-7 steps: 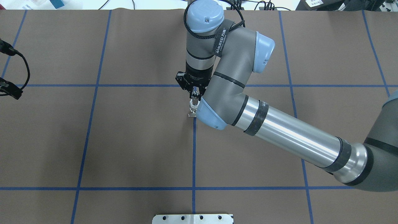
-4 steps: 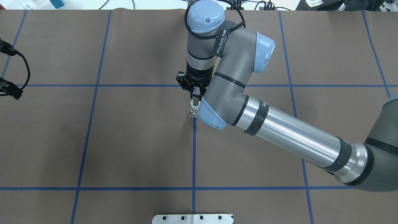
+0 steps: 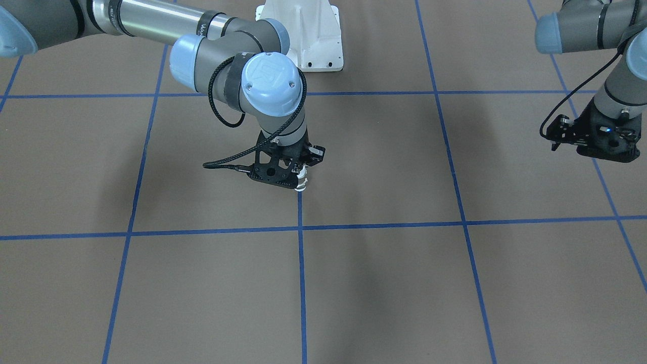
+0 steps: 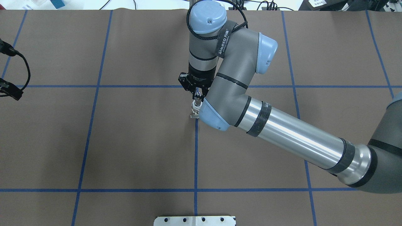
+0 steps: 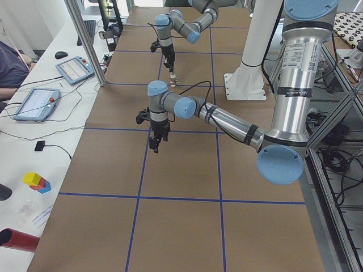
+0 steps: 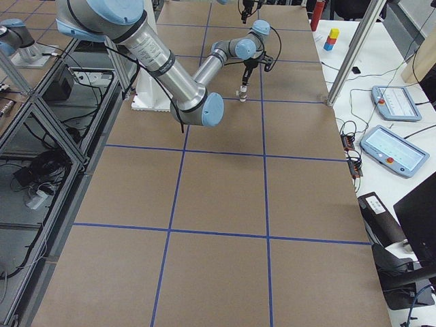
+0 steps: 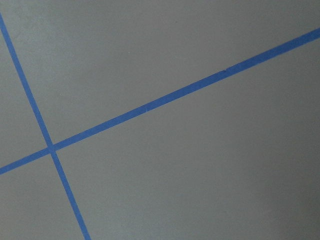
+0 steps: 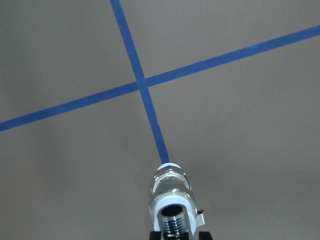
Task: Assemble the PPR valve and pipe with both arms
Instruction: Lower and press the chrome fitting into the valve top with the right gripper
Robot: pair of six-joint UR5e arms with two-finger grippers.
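Overhead exterior view: the left gripper (image 5: pixel 154 146) sits off the left edge, and its jaws are spread.
The right gripper (image 4: pixel 197 93) pinches the chrome pipe (image 4: pixel 197 101). Directly below its fingertips the PPR valve (image 4: pixel 195 109) is held upright above the table (image 4: pixel 125 141), with white ends and a metal band, its right side hidden by the right arm (image 4: pixel 232 100).

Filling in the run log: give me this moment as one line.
right pincer: shut on pipe | pipe on top of valve, upright above table, at tape line | left pincer: off aside, open
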